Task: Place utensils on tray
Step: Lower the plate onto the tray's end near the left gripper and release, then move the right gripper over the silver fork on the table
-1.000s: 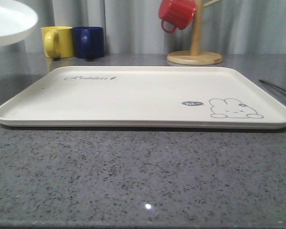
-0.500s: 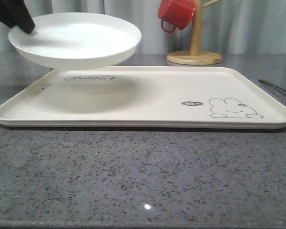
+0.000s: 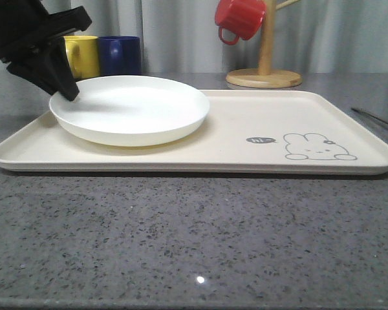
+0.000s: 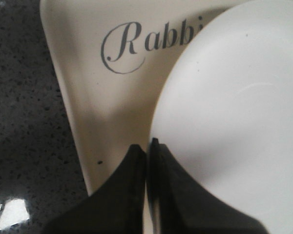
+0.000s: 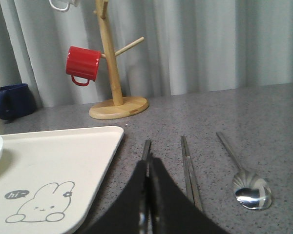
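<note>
The cream tray [image 3: 278, 116] with a rabbit drawing lies across the counter. On its left part rests a round white plate [image 3: 132, 110], and my left gripper [image 3: 70, 92] is shut on the plate's left rim. In the left wrist view the gripper [image 4: 147, 145] pinches the plate [image 4: 229, 112] edge over the tray [image 4: 88, 87]. Right of the tray [image 5: 53, 161], the utensils lie on the counter: a fork handle [image 5: 146, 145], chopsticks [image 5: 187, 161] and a spoon [image 5: 252, 191]. My right gripper [image 5: 147, 158] is shut well above the counter, in front of the fork handle in its wrist view, hiding the rest of it.
A wooden mug tree [image 3: 264, 64] with a red mug [image 3: 239, 18] stands behind the tray. A yellow mug [image 3: 83, 55] and a blue mug [image 3: 119, 56] sit at the back left. Thin utensil handles [image 3: 374, 117] show at the right edge.
The left gripper brought the plate in from the upper left and lowered it onto the tray's left part. The tray and the utensils have not moved.
</note>
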Motion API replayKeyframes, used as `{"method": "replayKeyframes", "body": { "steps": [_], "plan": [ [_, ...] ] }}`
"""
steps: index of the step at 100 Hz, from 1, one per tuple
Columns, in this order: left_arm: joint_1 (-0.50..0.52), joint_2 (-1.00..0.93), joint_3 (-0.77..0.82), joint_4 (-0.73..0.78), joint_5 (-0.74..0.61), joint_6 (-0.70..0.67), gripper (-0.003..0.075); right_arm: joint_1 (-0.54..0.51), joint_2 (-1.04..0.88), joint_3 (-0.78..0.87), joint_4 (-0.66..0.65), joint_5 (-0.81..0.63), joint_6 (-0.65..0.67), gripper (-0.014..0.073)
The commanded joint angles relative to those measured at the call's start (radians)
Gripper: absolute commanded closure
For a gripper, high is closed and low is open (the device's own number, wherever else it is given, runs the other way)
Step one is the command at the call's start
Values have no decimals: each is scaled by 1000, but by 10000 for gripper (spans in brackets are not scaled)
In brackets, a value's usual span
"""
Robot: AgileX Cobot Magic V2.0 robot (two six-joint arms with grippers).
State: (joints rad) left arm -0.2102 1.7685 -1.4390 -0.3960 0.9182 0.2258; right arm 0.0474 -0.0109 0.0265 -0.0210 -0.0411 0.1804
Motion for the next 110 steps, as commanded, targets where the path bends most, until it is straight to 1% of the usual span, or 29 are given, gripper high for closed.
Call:
{"method": "replayKeyframes", "body": {
  "steps": [1,8,15,22,26,29,34,43,48,61,76,85,98,110],
  "plan": [
    [-8,-41,-34,-34,-34,-8,736,-5,-21,-17,-2,-85,-10,662],
    [-8,-34,-34,-34,-32,-8,729,-5,-21,-17,-2,-85,-10,662],
    [-8,-31,-34,-34,-32,-8,683,-5,-21,-17,-2,-85,-10,662],
    [-8,-31,-34,-34,-31,-8,603,-5,-21,-17,-2,-85,-10,662],
    [-8,-31,-34,-34,-31,-8,535,-5,-21,-17,-2,-85,-10,662],
    [-8,-31,-34,-34,-31,-8,505,-5,-21,-17,-2,-85,-10,662],
    [-8,-31,-34,-34,-31,-8,430,-5,-21,-17,-2,-85,-10,662],
    [-8,-31,-34,-34,-31,-8,356,-5,-21,-17,-2,-85,-10,662],
    [-8,-35,-34,-34,-35,-8,344,-5,-21,-17,-2,-85,-10,662],
    [-8,-75,-34,-34,-84,-8,345,-5,-21,-17,-2,-85,-10,662],
    [-8,-168,-34,-18,-131,-8,345,-5,-21,-17,-2,-85,-10,662],
    [-8,-239,-9,11,-180,-10,345,-5,-21,-17,-2,-85,-10,662],
    [15,-364,82,33,-275,-23,345,-5,-21,-17,-2,-85,-10,662],
    [39,-498,218,57,-369,-23,345,-5,-21,-17,-2,-85,-10,662]
  ]
}}
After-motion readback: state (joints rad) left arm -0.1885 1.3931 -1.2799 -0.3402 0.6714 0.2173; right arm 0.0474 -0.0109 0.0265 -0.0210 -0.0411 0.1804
